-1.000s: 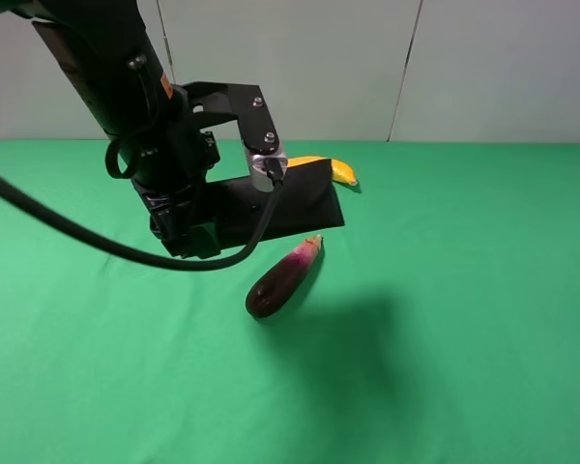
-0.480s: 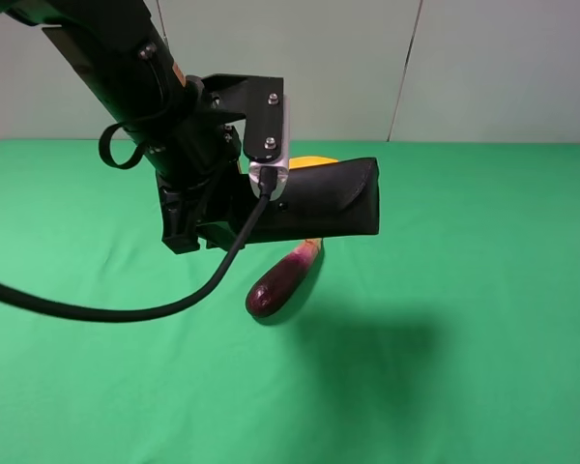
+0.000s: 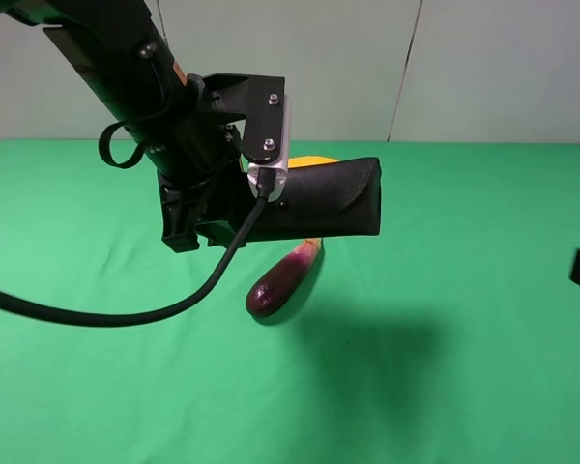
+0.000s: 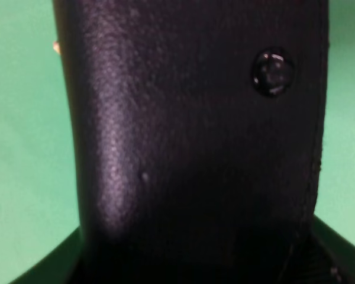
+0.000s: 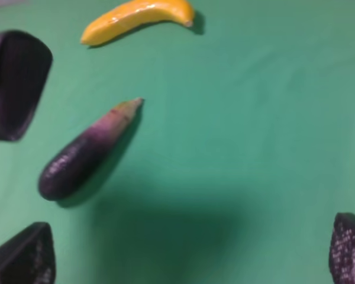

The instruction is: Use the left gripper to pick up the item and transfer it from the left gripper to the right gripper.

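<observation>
My left gripper (image 3: 230, 218) grips one end of the black case (image 3: 331, 198), holding it level in the air above the table (image 3: 464, 377), near the eggplant (image 3: 280, 282). My right gripper (image 5: 186, 254) is spread wide.

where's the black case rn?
Exterior high view, left of centre: the case is held aloft by the left gripper, over the stem end of the eggplant.
</observation>
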{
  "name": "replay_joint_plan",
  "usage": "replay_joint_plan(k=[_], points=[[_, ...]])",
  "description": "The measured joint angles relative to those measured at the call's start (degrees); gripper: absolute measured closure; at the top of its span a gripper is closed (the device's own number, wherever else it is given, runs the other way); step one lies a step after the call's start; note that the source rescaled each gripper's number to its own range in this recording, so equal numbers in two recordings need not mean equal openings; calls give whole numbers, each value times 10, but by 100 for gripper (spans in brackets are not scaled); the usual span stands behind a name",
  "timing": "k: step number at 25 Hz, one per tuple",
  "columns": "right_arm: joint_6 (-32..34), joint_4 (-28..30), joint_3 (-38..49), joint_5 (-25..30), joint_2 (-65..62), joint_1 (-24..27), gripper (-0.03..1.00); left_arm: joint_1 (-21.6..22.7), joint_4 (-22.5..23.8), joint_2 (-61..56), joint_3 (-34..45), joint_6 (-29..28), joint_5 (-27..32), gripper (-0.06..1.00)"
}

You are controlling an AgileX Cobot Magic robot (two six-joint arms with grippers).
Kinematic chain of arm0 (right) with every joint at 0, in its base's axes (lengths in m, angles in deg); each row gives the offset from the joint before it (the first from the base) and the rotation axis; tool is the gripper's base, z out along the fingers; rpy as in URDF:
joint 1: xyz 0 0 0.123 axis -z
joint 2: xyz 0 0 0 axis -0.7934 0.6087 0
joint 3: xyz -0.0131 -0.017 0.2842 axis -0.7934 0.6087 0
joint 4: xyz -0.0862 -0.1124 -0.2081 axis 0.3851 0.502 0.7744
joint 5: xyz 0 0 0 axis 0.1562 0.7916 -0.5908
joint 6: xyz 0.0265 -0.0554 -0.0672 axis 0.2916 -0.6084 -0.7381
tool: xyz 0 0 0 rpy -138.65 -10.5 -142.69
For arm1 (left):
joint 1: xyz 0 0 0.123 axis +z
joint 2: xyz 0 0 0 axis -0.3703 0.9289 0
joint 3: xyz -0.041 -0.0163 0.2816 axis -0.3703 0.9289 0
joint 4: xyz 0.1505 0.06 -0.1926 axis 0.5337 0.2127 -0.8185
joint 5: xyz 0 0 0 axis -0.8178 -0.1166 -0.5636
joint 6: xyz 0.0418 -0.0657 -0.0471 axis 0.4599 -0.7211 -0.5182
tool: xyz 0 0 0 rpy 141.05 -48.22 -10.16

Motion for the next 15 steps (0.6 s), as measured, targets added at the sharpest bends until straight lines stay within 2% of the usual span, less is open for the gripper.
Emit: replay_joint_plan(k=[3,6,12,15], points=[[-61,-59,0,-34,73,0,-3,0,0,0,0,0,0,91],[-151,-142,0,-50,141,0,-3,0,0,0,0,0,-2,91],[-335,-325,0,-53,264,0,-3,0,0,0,0,0,-3,91],[-409,-392,0,-46,315,0,-3,0,0,0,0,0,-3,91]])
